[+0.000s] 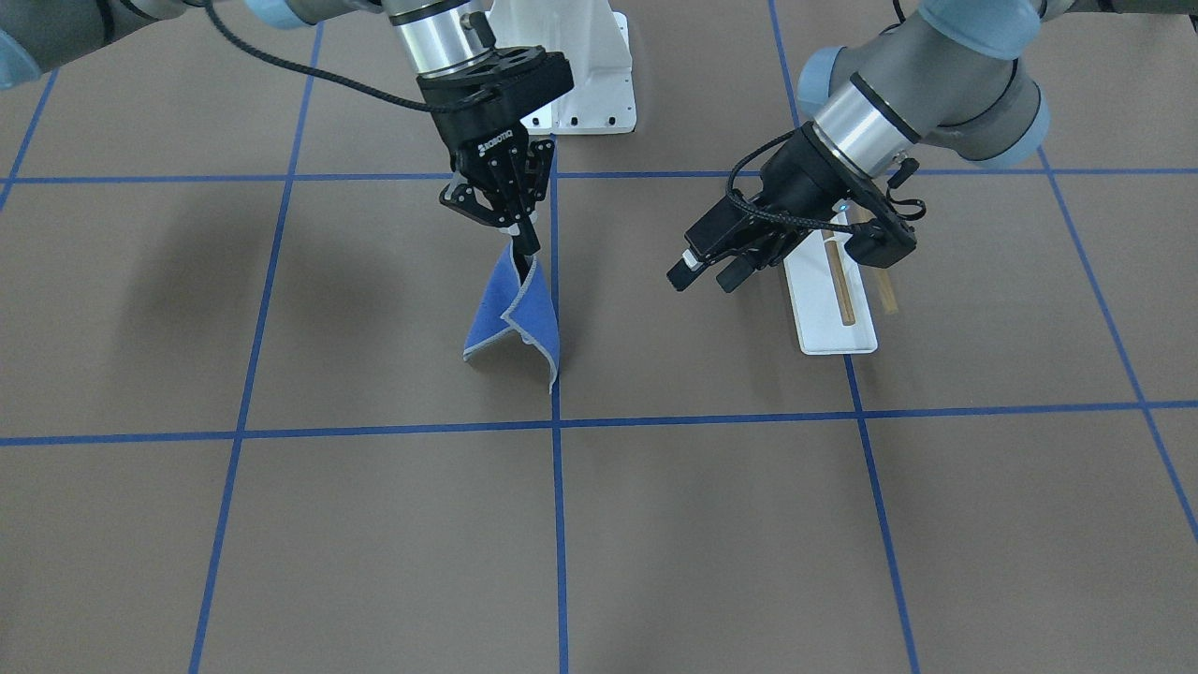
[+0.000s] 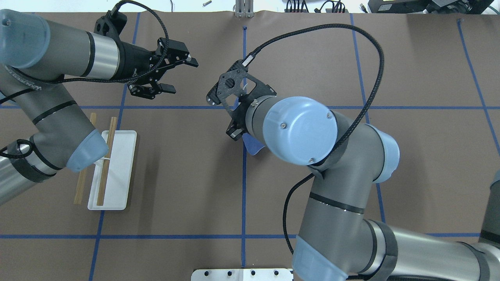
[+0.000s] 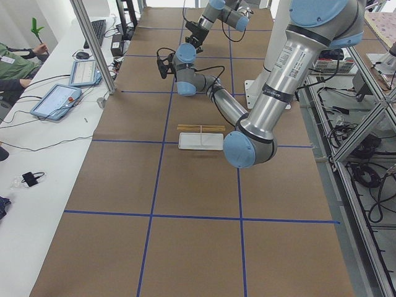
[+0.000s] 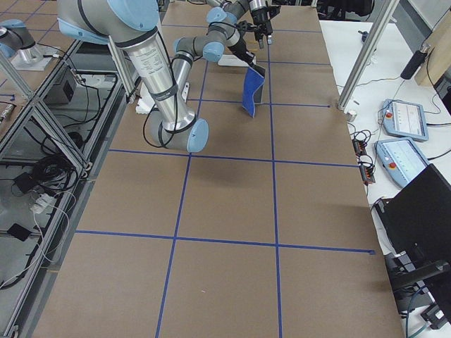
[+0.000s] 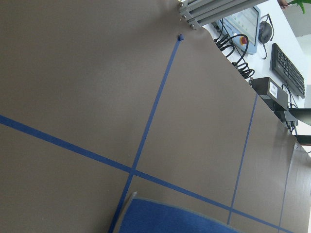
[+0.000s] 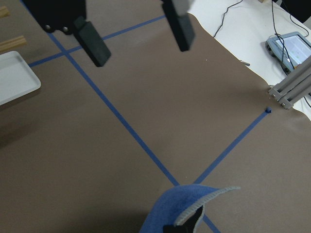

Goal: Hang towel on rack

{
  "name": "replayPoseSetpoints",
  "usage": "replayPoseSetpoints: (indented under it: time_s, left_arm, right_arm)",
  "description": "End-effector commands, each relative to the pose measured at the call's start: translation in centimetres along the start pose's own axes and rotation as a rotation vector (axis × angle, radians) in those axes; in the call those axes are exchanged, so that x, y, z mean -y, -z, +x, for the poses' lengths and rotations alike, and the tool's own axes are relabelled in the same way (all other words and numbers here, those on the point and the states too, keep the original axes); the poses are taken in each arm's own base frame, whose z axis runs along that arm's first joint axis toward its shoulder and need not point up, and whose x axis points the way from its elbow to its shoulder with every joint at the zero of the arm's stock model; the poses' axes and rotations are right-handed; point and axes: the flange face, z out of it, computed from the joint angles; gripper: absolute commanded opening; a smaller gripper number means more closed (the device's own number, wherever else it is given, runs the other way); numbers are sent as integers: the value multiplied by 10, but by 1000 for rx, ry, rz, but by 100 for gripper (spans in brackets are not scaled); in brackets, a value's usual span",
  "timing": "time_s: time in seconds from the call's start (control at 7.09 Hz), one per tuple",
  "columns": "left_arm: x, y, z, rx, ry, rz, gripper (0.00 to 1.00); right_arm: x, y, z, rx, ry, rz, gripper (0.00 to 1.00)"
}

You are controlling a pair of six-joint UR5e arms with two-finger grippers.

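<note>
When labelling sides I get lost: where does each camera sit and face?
Front-facing: across the table, facing the robot; right gripper with towel on view's left.
Overhead: behind the robot, looking down; left arm left, right arm right.
Exterior left: table's left end; left arm near.
Exterior right: table's right end; right arm near.
Left wrist: down at table and towel edge; no fingers show.
Right wrist: toward left gripper and rack; towel below.
Shared: front-facing and exterior right both show the held towel.

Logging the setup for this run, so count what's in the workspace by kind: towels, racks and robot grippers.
towel: 1
rack: 1
grippers: 2, the left gripper open, the right gripper shut on the towel
Total: 4
</note>
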Motion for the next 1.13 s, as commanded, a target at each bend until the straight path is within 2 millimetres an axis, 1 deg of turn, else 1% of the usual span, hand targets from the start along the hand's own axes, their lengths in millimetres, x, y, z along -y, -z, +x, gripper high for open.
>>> replayPoseSetpoints:
  time_s: [0.0, 0.14, 0.28, 0.42, 0.56, 0.71, 0.99]
  left_arm:
    - [-11, -10, 1, 3, 20, -22, 99]
    - [-20, -15, 3, 1, 19, -37, 99]
    - [-24, -17, 3, 2, 33, -45, 99]
    - [-25, -18, 2, 4, 34, -47, 99]
    - [-36, -27, -2, 15, 32, -67, 99]
    - [-43, -36, -7, 26, 29, -82, 99]
    - [-46, -43, -11, 37, 26, -90, 99]
  right_arm:
    - [21, 3, -33, -8, 32, 0, 0]
    - [31, 2, -38, -10, 32, 5, 0]
    - [34, 1, -39, -15, 32, 7, 0]
    - [35, 0, -40, -18, 33, 8, 0]
    - [35, 0, -39, -20, 33, 9, 0]
    - [35, 0, -39, -20, 33, 9, 0]
    - [37, 2, -43, -14, 33, 13, 0]
